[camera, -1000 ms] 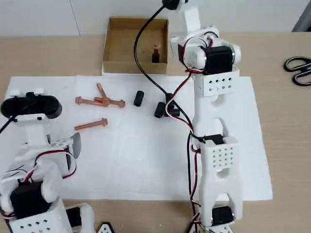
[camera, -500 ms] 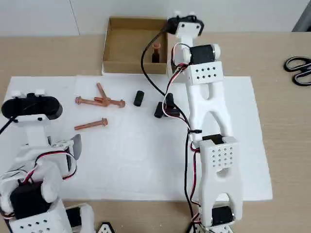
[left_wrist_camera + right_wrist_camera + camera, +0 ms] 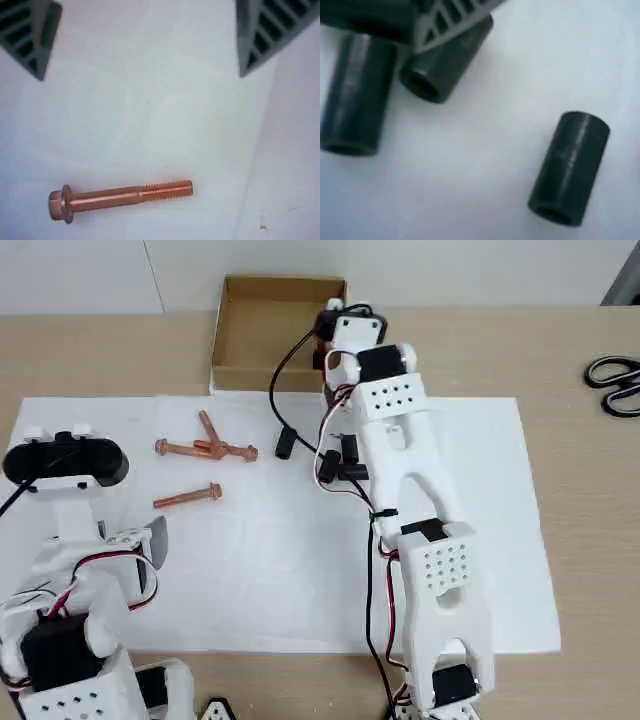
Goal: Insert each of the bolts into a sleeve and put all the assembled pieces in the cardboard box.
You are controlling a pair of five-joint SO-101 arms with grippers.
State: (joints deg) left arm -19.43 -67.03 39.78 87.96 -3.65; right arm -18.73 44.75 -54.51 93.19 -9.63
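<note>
- Sleeve (image 3: 568,167) pickup seems in hand; right jaws' gap cannot be told.
- Left jaws hang wide above a bolt (image 3: 120,197); next, grasp it.

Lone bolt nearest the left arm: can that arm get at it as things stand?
Probably yes. The bolt lies alone on the white sheet close to the left gripper, whose jaws stand open; nothing sits between them or on the bolt.

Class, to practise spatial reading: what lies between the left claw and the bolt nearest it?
Nothing but bare white sheet separates the open left claw from the bolt, as the left wrist view shows.
</note>
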